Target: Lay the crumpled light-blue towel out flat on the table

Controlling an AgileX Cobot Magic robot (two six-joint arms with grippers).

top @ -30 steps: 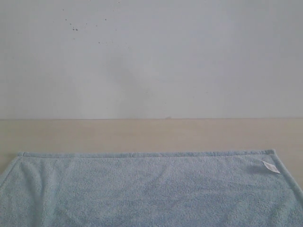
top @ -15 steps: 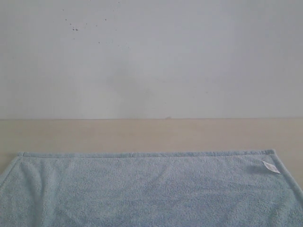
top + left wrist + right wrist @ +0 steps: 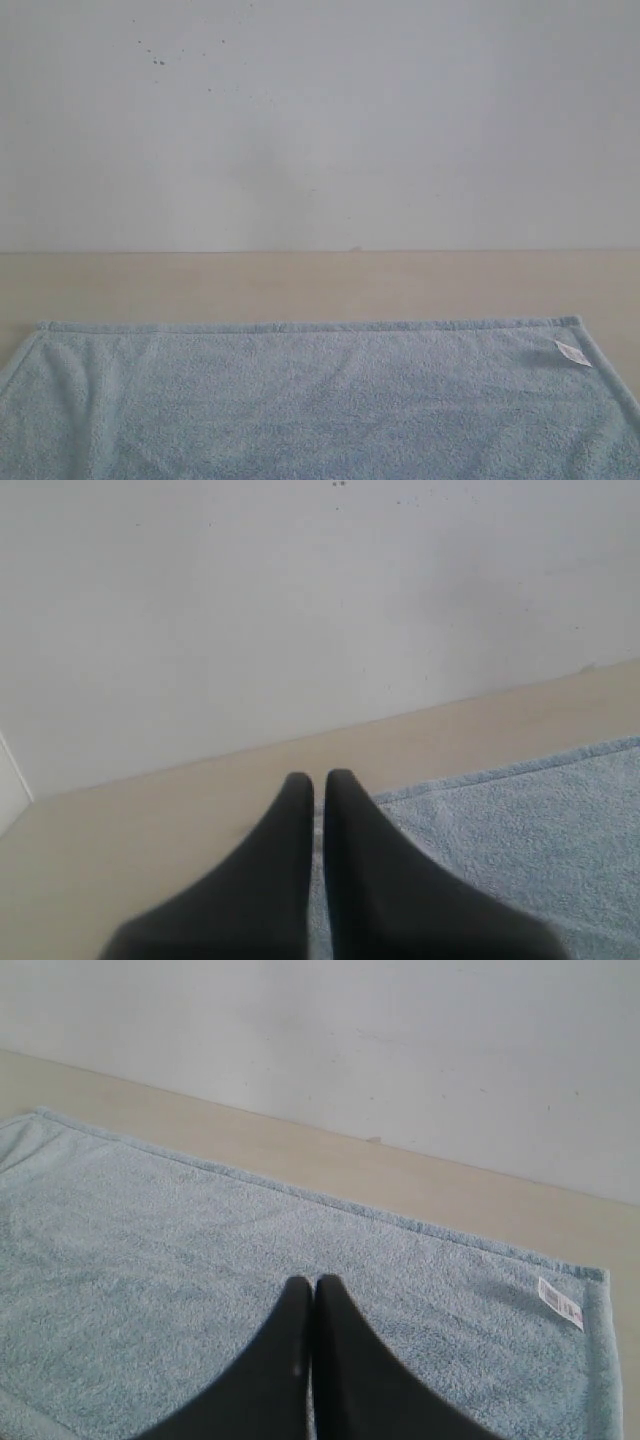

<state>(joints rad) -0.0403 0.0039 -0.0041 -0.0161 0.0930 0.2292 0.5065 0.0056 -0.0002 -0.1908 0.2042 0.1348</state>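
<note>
The light-blue towel (image 3: 320,400) lies flat on the beige table (image 3: 300,285), its hemmed far edge straight and its white label (image 3: 572,352) near the far right corner. Neither gripper shows in the exterior view. In the left wrist view my left gripper (image 3: 318,778) hovers over the towel's (image 3: 520,830) far left corner, its black fingers together with only a thin slit and nothing held. In the right wrist view my right gripper (image 3: 312,1282) is shut and empty above the towel's (image 3: 150,1250) middle, with the label (image 3: 560,1303) off to one side.
A plain white wall (image 3: 320,130) rises along the table's far edge. A bare strip of table (image 3: 400,1185) runs between the towel's hem and the wall. Bare table (image 3: 120,840) also lies beyond the towel's left corner.
</note>
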